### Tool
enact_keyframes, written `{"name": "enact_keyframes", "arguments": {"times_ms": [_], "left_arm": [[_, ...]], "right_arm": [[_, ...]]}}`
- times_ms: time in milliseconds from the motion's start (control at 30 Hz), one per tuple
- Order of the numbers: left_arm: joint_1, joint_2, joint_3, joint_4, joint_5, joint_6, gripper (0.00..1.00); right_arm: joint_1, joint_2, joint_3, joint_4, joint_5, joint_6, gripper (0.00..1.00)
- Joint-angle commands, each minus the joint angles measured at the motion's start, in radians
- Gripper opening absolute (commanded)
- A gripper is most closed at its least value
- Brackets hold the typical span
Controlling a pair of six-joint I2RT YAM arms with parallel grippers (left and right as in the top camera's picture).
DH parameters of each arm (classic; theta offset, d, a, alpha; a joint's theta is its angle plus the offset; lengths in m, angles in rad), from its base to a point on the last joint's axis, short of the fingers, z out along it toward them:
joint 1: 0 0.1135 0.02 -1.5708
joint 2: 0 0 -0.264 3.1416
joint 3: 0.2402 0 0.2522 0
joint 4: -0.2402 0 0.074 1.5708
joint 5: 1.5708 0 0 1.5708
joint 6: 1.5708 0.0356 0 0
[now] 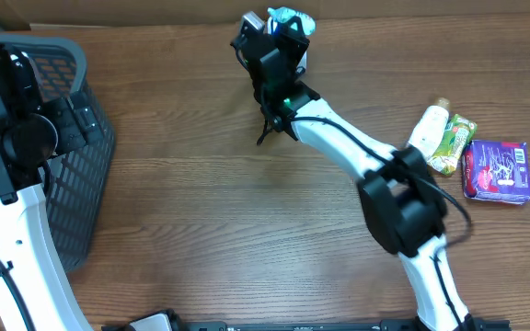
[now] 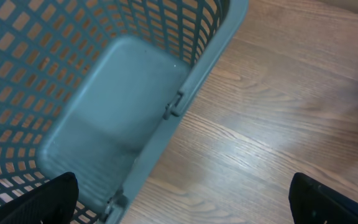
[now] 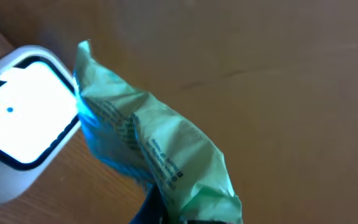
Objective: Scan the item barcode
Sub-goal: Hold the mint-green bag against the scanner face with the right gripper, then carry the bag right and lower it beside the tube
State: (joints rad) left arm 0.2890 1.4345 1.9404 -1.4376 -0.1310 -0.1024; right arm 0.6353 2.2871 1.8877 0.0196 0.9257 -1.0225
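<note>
At the far middle of the wooden counter [image 1: 201, 211], right pincer [image 1: 283, 29] on an arm stretched out from the near right, clamped together on a crumpled green packet [image 3: 151, 146]. In the right wrist view, packet held up off the counter, creased and puffed, with rows of small dark print across its face and its lower end pinched by dark fingers barely showing at the bottom edge. Just left of the packet in that view, a white scanner [image 3: 17, 124] with a bright glowing window and a small blue dot. Packet's upper left edge right against the scanner's corner, touching or only overlapping in the view, hard to tell which. At the left of the counter, a grey-blue lattice basket [image 1: 86, 138], with the left pincer [image 2: 185, 208] hanging above its right edge, spread wide and holding nothing. In the left wrist view, two dark fingers [image 2: 45, 199] at the bottom corners, well apart, with the basket's solid floor and mesh walls below on the left and bare wood on the right. Over on the right side of the counter, well apart from both pincers, three things lying close together: a white bottle [image 1: 428, 127], a green-and-yellow pouch [image 1: 452, 145] just beside it and seemingly touching, and a purple packet [image 1: 497, 171] to the right of the pouch.
</note>
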Motion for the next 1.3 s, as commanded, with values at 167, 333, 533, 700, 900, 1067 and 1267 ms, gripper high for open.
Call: {"name": "enact_keyframes", "arguments": {"times_ms": [167,333,533,700,900,1067,1267], "left_arm": [[0.003,0.002,0.017,0.002,0.005,-0.010,1.00],[0.003,0.002,0.016,0.002,0.005,-0.010,1.00],[0.003,0.002,0.017,0.002,0.005,-0.010,1.00],[0.003,0.002,0.016,0.002,0.005,-0.010,1.00],[0.003,0.002,0.016,0.002,0.005,-0.010,1.00],[0.003,0.002,0.017,0.002,0.005,-0.010,0.99],[0.003,0.002,0.017,0.002,0.005,-0.010,0.99]], "right_arm": [[0.020,-0.417,0.022,-0.708,-0.279,0.993,0.04],[-0.112,-0.527,0.022,-1.072,-0.547,1.540,0.04],[-0.349,-0.527,-0.032,-1.336,-0.751,1.781,0.04],[-0.505,-0.523,-0.205,-1.305,-0.770,1.808,0.04],[-0.601,-0.523,-0.397,-1.196,-0.770,1.807,0.15],[-0.645,-0.526,-0.422,-1.190,-0.770,1.792,0.70],[-0.654,-0.589,-0.371,-1.195,-0.779,1.668,1.00]]}}
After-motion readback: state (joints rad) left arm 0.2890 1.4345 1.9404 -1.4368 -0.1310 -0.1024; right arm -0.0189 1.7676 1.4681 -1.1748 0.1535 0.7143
